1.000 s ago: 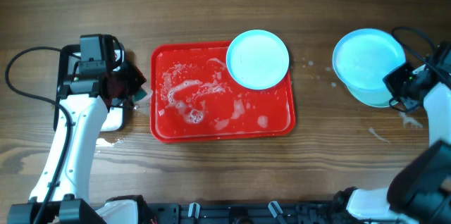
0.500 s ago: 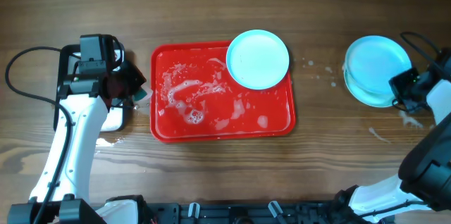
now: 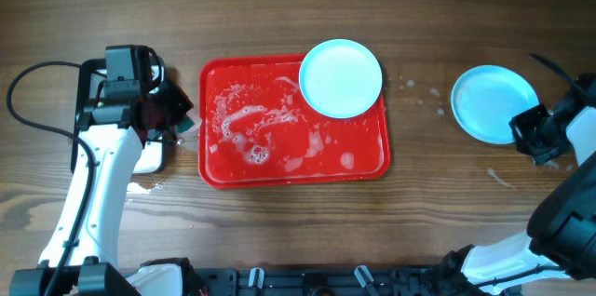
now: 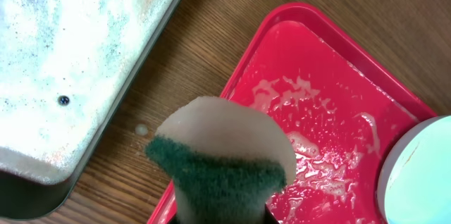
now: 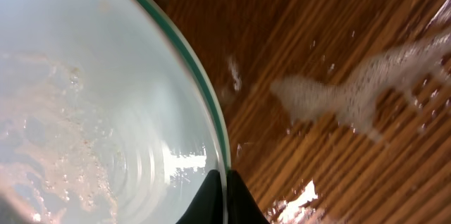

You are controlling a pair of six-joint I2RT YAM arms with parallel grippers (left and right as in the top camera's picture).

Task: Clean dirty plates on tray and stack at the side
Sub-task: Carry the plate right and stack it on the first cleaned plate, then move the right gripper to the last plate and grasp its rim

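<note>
Jaws of the right gripper [image 5: 224, 192] pinch the rim of one plate [image 3: 486, 100] well right of the tray [image 3: 223, 161], another plate [image 3: 341, 77] sits in the tray's far-right corner, and the left gripper [image 3: 175, 114] clamps a sponge [image 4: 218, 146].

Glossy wet red plastic tray [image 3: 212, 161]; smooth shiny pale-blue plates [image 3: 341, 77]; grained wood table [image 3: 279, 7]; sponge [image 4: 218, 153] of foam, rough green scouring face; sudsy metal pan [image 4: 63, 55]
</note>
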